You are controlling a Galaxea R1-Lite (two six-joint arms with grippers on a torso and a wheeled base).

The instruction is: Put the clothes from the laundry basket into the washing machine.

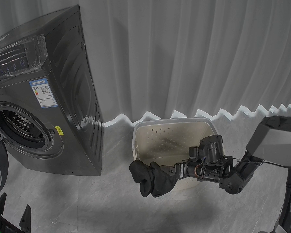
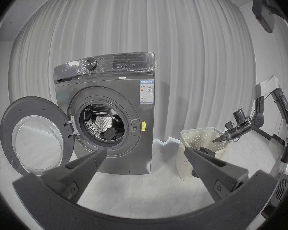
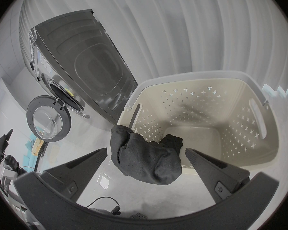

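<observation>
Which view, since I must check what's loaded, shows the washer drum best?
The left wrist view: it faces the drum head-on, with dark clothes inside. The head view catches the drum obliquely; the right wrist view shows it small and slanted.

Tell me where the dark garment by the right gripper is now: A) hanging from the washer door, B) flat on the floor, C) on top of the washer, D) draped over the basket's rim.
D: the dark garment hangs over the rim of the basket, part inside, part outside.

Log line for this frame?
right gripper open at garment | garment draped over basket rim | left gripper open | washer door open
</observation>
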